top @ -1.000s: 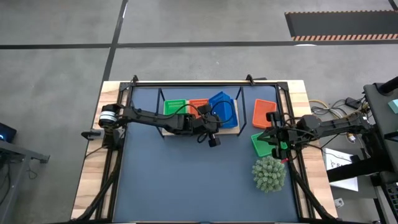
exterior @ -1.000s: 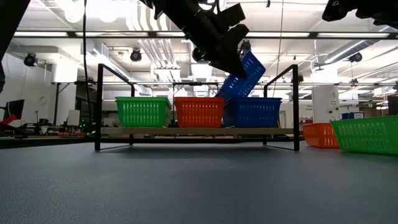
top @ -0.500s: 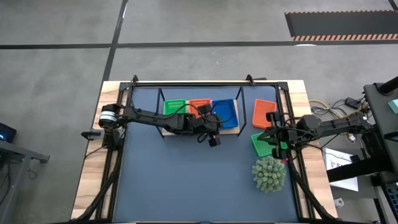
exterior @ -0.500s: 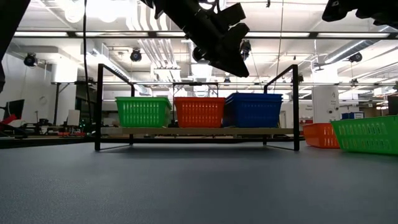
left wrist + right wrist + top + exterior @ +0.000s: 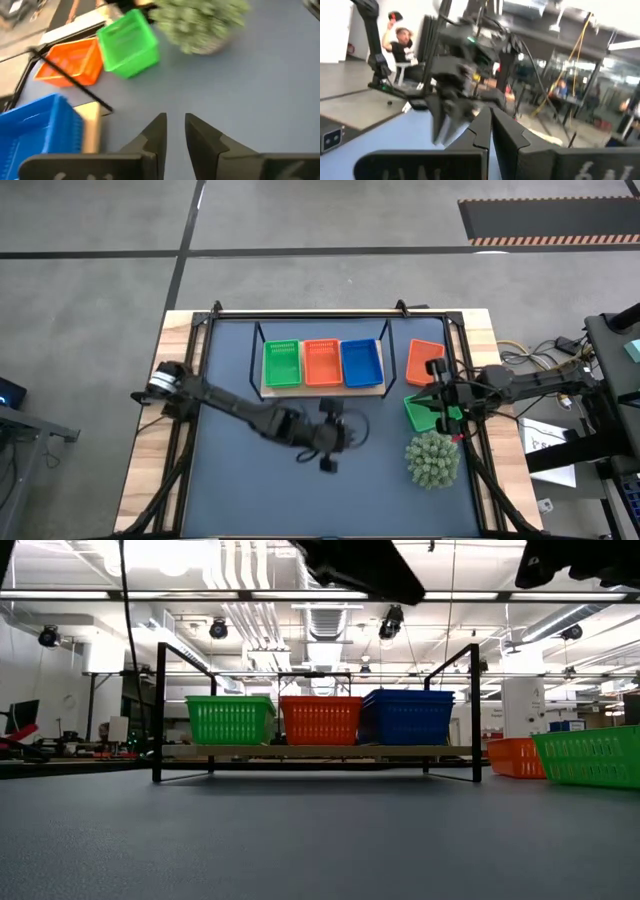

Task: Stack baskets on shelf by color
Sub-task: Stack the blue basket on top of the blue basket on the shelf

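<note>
A green basket, an orange-red basket and a stack of two blue baskets stand on the shelf (image 5: 320, 389). They rest on its wooden board (image 5: 320, 751). Off the shelf, on the mat at the right, lie an orange basket (image 5: 424, 360) and a green basket (image 5: 422, 412). My left gripper (image 5: 352, 432) hovers over the middle of the mat, nearer than the shelf. It is open by a narrow gap (image 5: 175, 120) with nothing in it. My right gripper (image 5: 438, 392) hangs shut (image 5: 490, 114) above the two loose baskets.
A round spiky green plant ball (image 5: 432, 460) sits on the mat near the loose green basket (image 5: 129, 45). The shelf's black wire frame (image 5: 160, 710) rises above the board. The dark-blue mat (image 5: 260, 490) has free room on its near and left parts.
The blue basket, first tilted against the other blue basket at my left gripper, has dropped level onto that one. My left gripper has then swung away from the shelf toward the table's near edge, over the mat's middle.
</note>
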You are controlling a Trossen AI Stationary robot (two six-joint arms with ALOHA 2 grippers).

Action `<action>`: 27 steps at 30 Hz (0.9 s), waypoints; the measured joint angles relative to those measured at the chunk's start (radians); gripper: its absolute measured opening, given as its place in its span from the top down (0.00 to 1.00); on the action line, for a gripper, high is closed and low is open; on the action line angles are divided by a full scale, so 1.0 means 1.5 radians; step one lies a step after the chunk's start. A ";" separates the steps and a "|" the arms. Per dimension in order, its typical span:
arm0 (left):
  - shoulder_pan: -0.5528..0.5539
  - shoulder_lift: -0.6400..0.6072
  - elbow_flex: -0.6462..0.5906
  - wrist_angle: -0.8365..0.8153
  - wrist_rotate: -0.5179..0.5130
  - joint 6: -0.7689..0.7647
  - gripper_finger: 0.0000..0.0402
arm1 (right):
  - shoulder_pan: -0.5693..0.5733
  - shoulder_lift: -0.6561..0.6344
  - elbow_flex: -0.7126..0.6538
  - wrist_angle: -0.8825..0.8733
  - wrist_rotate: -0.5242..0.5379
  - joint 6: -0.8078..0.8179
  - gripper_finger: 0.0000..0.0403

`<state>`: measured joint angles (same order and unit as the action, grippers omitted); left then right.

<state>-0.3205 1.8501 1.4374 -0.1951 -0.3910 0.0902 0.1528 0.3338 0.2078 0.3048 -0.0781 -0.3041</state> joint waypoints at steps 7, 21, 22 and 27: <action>-0.056 -0.063 -0.088 0.011 -0.010 0.072 0.94 | 0.000 0.095 0.078 -0.051 0.019 0.015 0.98; -0.047 -0.349 -0.421 0.243 -0.026 0.141 1.00 | 0.000 0.396 0.372 -0.324 0.060 0.071 0.98; -0.048 -0.363 -0.446 0.270 -0.025 0.142 1.00 | 0.000 0.418 0.394 -0.362 0.069 0.081 0.98; -0.048 -0.455 -0.531 0.326 -0.026 0.159 1.00 | 0.000 0.524 0.518 -0.568 0.094 0.144 0.98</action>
<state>-0.3920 1.1682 0.6408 0.2934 -0.4297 0.3292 0.1524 1.1204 0.9853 -0.5466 0.0634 -0.0879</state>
